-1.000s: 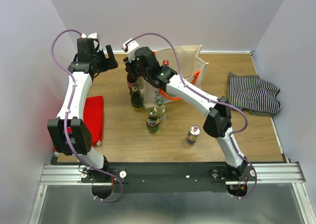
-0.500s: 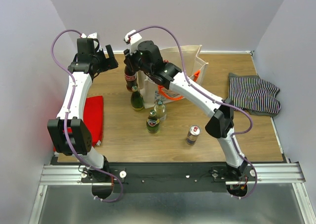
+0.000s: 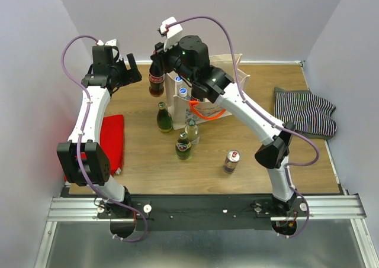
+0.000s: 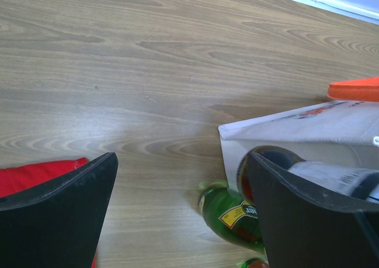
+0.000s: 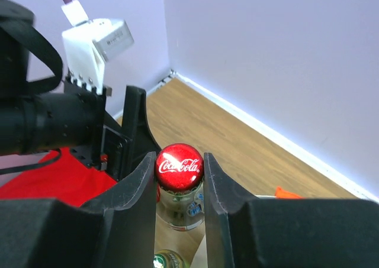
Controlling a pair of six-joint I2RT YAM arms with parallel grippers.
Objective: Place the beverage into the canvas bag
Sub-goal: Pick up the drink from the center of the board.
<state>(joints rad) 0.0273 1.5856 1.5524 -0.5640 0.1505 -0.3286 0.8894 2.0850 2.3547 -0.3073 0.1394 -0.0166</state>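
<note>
Right wrist: right gripper [image 5: 179, 161] pinches the Coca-Cola bottle [image 5: 179, 168] by the neck beside the canvas bag [image 3: 228, 70]; left gripper [image 4: 180, 161] gapes empty. Swinging, it could clip the rim and slip

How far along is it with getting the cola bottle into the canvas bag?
Done: the right gripper has the cola bottle clamped at its neck, just under the red cap. In hand: the bottle hangs upright beside the canvas bag's left wall, not over the opening. Left: carry it over the opening, lower it, release. The left gripper is open and empty.
</note>
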